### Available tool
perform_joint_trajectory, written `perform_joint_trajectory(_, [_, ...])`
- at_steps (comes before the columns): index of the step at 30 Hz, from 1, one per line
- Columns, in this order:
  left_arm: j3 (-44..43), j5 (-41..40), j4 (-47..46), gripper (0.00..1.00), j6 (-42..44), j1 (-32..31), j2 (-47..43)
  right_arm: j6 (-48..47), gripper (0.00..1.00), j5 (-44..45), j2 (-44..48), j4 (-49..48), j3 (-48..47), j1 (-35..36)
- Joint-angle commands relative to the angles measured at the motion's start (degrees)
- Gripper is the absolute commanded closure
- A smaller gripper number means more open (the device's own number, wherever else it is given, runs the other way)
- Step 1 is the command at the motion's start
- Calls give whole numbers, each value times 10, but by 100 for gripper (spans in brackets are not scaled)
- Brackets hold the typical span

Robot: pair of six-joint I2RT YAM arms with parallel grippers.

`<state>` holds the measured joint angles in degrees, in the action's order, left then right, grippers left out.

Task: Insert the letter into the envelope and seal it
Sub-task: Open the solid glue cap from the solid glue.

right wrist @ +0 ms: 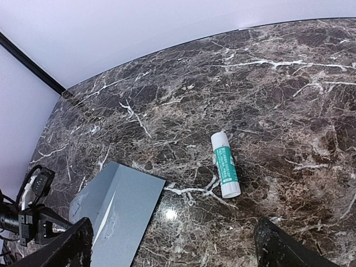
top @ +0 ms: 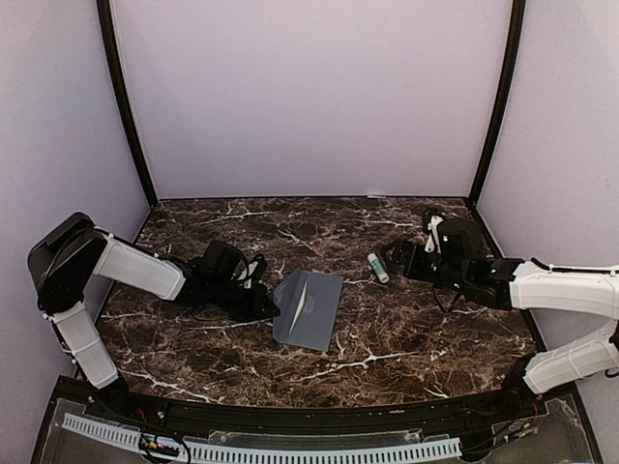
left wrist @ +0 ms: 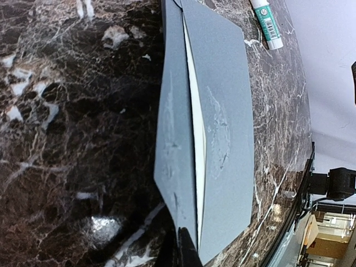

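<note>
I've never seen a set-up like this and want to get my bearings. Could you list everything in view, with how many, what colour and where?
envelope: one, slate grey, flat at the middle of the table, flap slightly ajar.
letter: one, cream, only a sliver showing inside the envelope.
glue stick: one, white with a green label, lying to the right of the envelope, apart from it.
table: one, dark brown marble with white veins.
walls: pale lilac, around the table.
arms: two, white with black joints, left arm and right arm.
left gripper: one, black, shut, at the envelope's left edge.
right gripper: one, black, open, near the glue stick.
</note>
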<state>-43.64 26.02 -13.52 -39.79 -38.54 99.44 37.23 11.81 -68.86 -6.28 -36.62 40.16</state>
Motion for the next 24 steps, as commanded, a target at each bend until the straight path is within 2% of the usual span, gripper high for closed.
perform_joint_trajectory(1, [-24, 14, 12, 100, 1, 1, -1, 7, 3, 9, 18, -22, 20, -1])
perform_joint_trajectory(3, [-36, 25, 32, 100, 25, 11, -4, 6, 3, 10, 21, -24, 23, -1])
perform_joint_trajectory(10, [-124, 54, 202, 100, 153, 84, 6, 0, 3, 12, 19, -7, 12, -1])
perform_joint_trajectory(13, [-149, 48, 230, 100, 199, 120, 27, 12, 3, 12, 22, -15, 22, 0])
perform_joint_trajectory(20, [-210, 16, 282, 98, 256, 131, 74, 19, 3, 7, 15, 7, 18, 0])
perform_joint_trajectory(21, [-219, 10, 286, 97, 262, 132, 76, 17, 3, 9, 12, 15, 13, 1])
perform_joint_trajectory(23, [-227, -2, 293, 88, 266, 134, 78, 17, 5, 16, 2, 28, 4, 3])
perform_joint_trajectory(24, [-228, -6, 295, 78, 266, 135, 78, 16, 6, 18, -5, 33, -1, 4])
